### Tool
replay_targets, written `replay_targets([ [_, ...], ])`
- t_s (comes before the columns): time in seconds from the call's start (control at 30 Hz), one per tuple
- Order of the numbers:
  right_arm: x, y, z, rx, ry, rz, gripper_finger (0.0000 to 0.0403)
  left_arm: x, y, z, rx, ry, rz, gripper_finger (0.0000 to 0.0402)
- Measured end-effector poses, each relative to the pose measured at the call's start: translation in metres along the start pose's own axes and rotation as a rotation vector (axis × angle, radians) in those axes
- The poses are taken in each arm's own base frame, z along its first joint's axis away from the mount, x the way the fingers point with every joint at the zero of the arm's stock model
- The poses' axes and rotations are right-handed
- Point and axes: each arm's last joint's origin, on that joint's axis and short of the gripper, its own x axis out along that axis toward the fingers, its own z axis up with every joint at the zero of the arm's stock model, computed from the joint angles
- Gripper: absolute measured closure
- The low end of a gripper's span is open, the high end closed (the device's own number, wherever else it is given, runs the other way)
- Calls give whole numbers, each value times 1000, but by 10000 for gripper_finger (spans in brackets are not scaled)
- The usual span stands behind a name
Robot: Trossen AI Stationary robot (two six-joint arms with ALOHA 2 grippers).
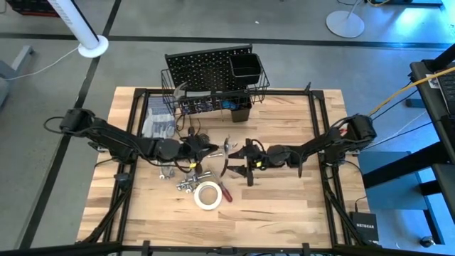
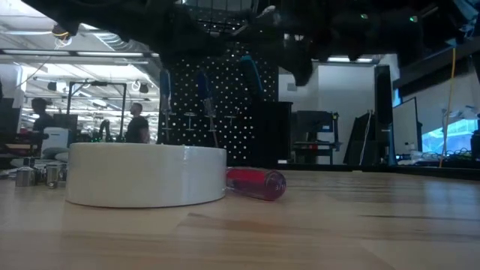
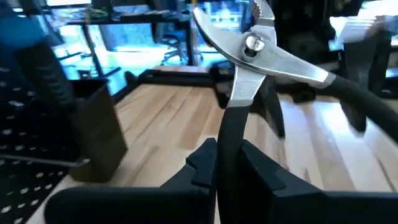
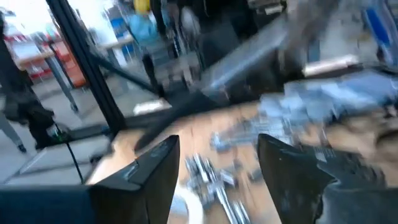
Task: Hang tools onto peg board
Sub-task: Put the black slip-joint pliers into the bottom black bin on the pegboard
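**Pliers lifted clear in the left jaws, board not yet reached**

Pliers point(image 3: 249, 56) sit pinched by one dark handle in the left gripper point(image 3: 227, 165), head up, likely so a peg can catch them. Right gripper point(image 4: 217, 162) hangs just beside, jaws wide and empty. The peg board point(image 1: 202, 67) stands behind; tape point(image 1: 208, 195), a red screwdriver point(image 2: 255, 183) and wrenches point(image 1: 186, 186) lie below on the worktop point(image 1: 284, 206)

Overhead and table-level views share the tape roll point(image 1: 208, 195).
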Motion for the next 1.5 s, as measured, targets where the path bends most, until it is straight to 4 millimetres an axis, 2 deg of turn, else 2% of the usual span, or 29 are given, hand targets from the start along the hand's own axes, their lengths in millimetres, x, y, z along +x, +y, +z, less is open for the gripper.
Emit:
replay_targets([
  [0.1,3,0,3,-18,-13,33,182,1,-1,-2,2,9,-4,369],
  [0.4,7,-18,12,58,-14,83,180,1,-1,0,33,-9,-7,369],
  [0.5,7,-21,11,74,28,162,163,1,-1,-1,48,-1,-10,367],
  [0.63,5,-28,13,186,136,257,128,1,-1,-1,76,3,-10,369],
  [0.8,2,-36,17,243,176,250,89,1,0,-3,81,21,-3,366],
  [0.93,3,-39,19,247,128,145,76,1,-1,-3,79,18,-4,366],
  [1.13,3,-44,21,212,95,91,74,1,-1,-3,62,16,-4,367],
  [1.37,3,-41,30,-27,-40,-3,74,1,-1,-1,40,4,-6,369],
  [1.5,3,-39,35,-121,-95,23,74,1,-1,0,6,-11,-23,365],
])
